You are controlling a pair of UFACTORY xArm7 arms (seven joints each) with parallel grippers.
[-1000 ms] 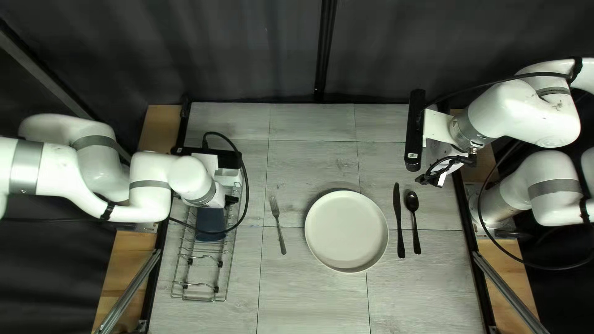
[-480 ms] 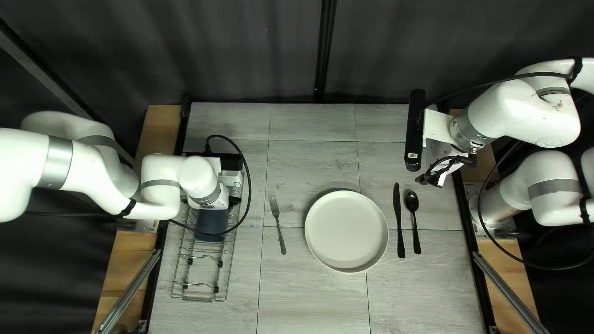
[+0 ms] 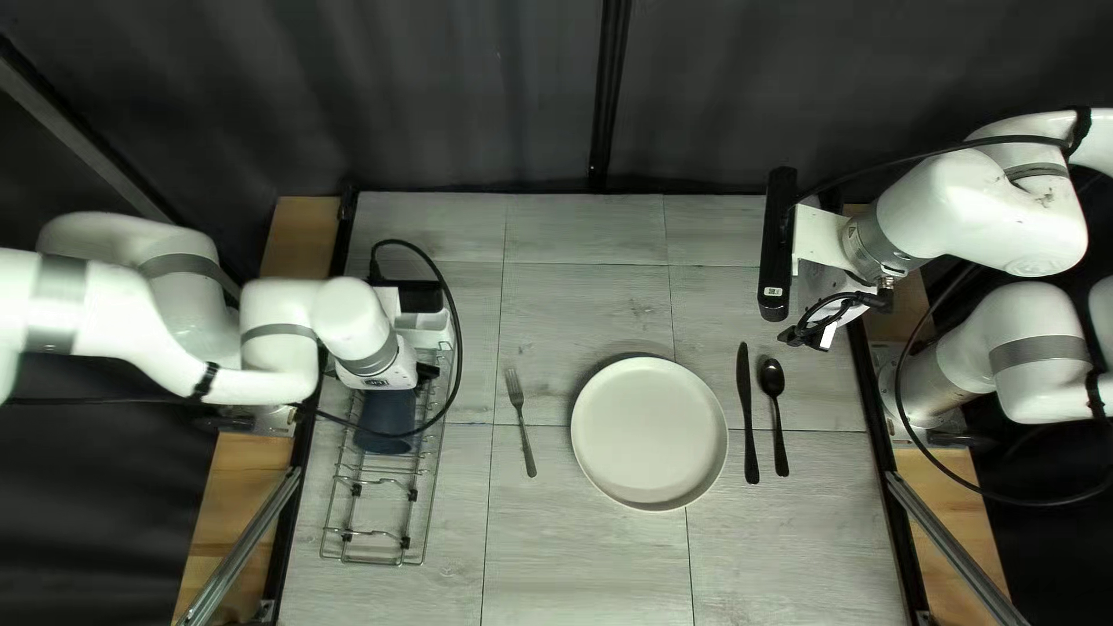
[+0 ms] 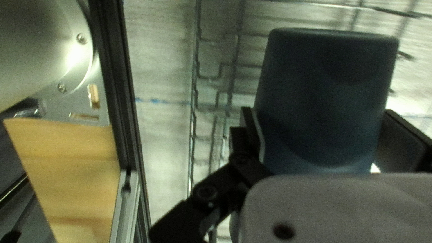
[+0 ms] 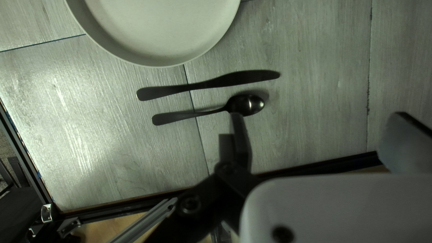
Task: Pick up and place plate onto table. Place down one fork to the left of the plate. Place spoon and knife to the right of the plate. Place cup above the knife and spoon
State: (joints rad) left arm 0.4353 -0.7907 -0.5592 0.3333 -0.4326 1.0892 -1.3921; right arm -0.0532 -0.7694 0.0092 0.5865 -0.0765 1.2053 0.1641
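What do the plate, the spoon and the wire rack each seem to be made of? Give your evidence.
Plate: ceramic or perhaps plastic, matte; pale, smooth, evenly coloured.

Spoon: probably metal, dark and polished; its bowl shows a sharp highlight.

Wire rack: likely bare steel; thin, bent, silvery-grey rods.

White plate (image 3: 649, 432) between fork (image 3: 519, 406) and black knife (image 3: 747, 417), spoon (image 3: 771, 377); blue cup (image 4: 325, 99) held

A dark curtain (image 3: 464, 93) hangs behind the gray wood-look table (image 3: 580, 232).
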